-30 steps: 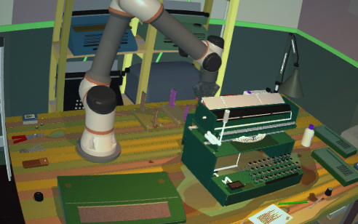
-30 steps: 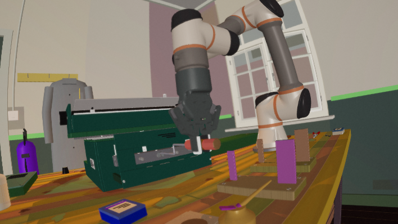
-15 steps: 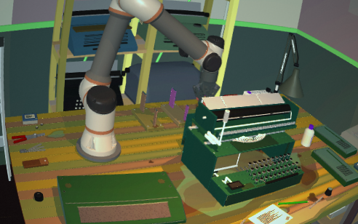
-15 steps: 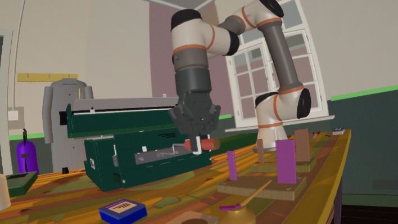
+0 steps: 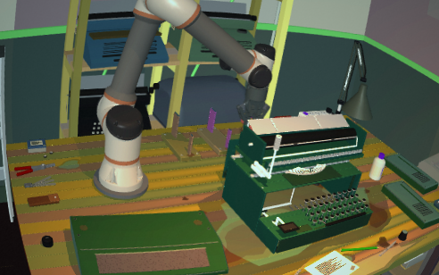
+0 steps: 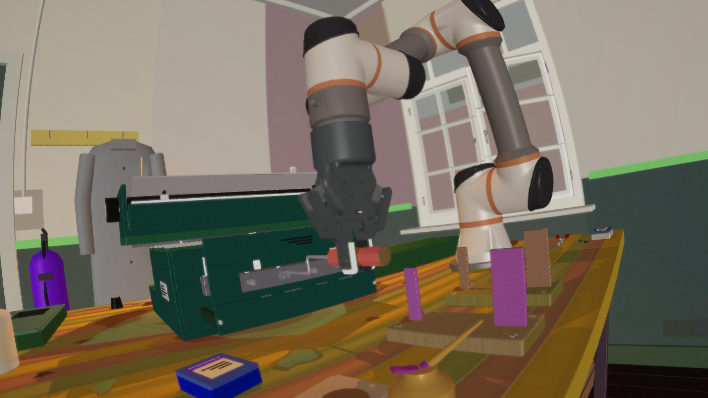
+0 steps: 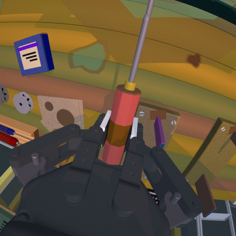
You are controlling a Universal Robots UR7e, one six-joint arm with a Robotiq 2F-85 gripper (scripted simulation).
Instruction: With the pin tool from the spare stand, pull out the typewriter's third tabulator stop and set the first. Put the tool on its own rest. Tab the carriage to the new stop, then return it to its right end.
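Note:
My gripper point(image 6: 350, 260) point(image 7: 119, 129) hangs behind the typewriter's back, its two fingers clamped on the brown band of the pin tool's red handle point(image 6: 360, 256) point(image 7: 120, 124). The tool lies level, and its thin grey shaft point(image 7: 139, 44) point(image 6: 312, 261) reaches toward the grey tabulator rack point(image 6: 295, 275) on the rear of the green typewriter point(image 5: 299, 178) point(image 6: 240, 255). The shaft's tip and the stops are too small to tell apart. The carriage point(image 5: 303, 134) sits on top with a sheet of paper. In the side camera the typewriter hides my fingers.
Two wooden stands stand on the bench behind the typewriter, one with purple uprights point(image 6: 507, 287) point(image 5: 214, 129) and one with brown uprights point(image 6: 537, 260) point(image 5: 183, 143). A blue box point(image 6: 218, 374) point(image 7: 33, 54) and an oil can point(image 6: 425, 375) lie nearby. My arm's base point(image 5: 120, 174) is left of the typewriter.

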